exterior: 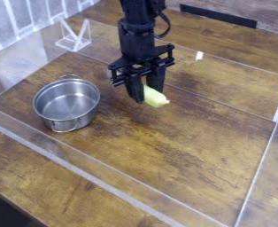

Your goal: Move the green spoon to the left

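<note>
The green spoon (157, 98) is a short yellow-green pod-shaped piece hanging just above the wooden table, its upper end hidden between the fingers. My gripper (142, 94) points straight down near the table's middle and is shut on the spoon. The black arm rises from it toward the top of the camera view.
A round shiny steel pot (67, 102) stands on the table to the left of the gripper. Clear acrylic walls (258, 168) edge the work area. A clear plastic stand (73, 35) sits at the back left, and a small white piece (199, 56) lies behind the gripper.
</note>
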You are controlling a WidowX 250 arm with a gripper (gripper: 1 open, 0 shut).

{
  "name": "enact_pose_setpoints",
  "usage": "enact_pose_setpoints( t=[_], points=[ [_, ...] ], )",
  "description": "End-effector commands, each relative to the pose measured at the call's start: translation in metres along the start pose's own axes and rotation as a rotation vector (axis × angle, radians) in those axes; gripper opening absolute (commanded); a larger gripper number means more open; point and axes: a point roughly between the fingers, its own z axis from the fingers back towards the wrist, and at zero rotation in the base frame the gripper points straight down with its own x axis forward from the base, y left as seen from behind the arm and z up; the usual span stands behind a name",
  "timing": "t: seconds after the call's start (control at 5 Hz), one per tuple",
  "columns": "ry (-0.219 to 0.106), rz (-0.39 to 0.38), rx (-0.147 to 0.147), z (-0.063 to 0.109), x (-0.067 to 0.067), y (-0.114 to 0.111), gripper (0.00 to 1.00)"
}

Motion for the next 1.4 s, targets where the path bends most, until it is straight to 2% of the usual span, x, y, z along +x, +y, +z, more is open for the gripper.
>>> enact_pose_setpoints(
  t=[0.0, 0.2, 0.6, 0.8, 1.2],
  points=[
    [-0.066, 0.03, -0.139, 0.058, 0.01, -0.01, 0.0],
    [-0.072, 0.071, -0.166, 0.072, 0.016, -0.009, 0.0],
    [-0.089, 0.22, -0.216, 0.09, 0.025, 0.0, 0.0],
    [-0.107, 0.298, -0.233, 0.091, 0.031, 0.005, 0.0],
    [-0.136, 0.367, -0.237, 0.084, 0.048, 0.017, 0.0]
  ],
)
